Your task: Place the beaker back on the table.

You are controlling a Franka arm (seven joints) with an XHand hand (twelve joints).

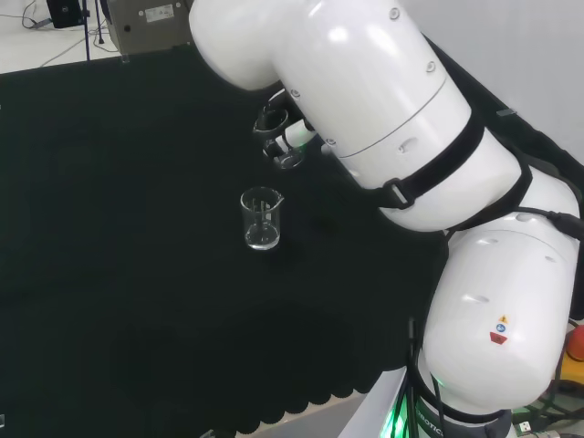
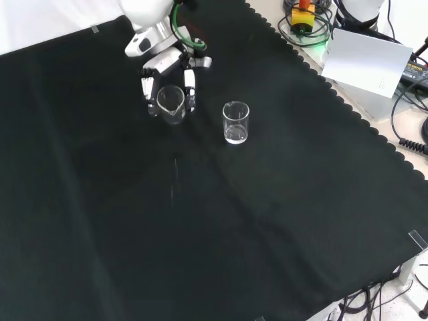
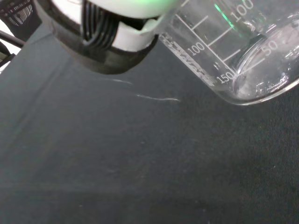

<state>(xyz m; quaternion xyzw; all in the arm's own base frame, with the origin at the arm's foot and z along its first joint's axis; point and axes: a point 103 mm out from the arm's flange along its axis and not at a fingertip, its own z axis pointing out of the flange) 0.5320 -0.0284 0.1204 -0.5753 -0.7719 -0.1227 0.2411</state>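
A clear glass beaker (image 2: 171, 102), cylindrical with a pour spout, is held tilted in the hand (image 2: 168, 73) near the top of the front view, its mouth turned toward the camera. The black and white fingers (image 2: 190, 89) are curled round its sides, one on each flank. In the head view the held beaker (image 1: 276, 135) is seen beside the big white arm link (image 1: 365, 100), above the cloth; whether its base touches the table cannot be told. In the wrist view the beaker wall (image 3: 233, 51) appears large, with white printed graduation marks and a rounded thick base edge.

A second clear beaker (image 2: 235, 122) stands upright on the table (image 2: 234, 227), just to the right of the held one in the front view, apart from it. It looks empty.

The table is covered with matte black cloth, faintly creased, with a scalloped edge (image 2: 348, 107) at the front view's right.
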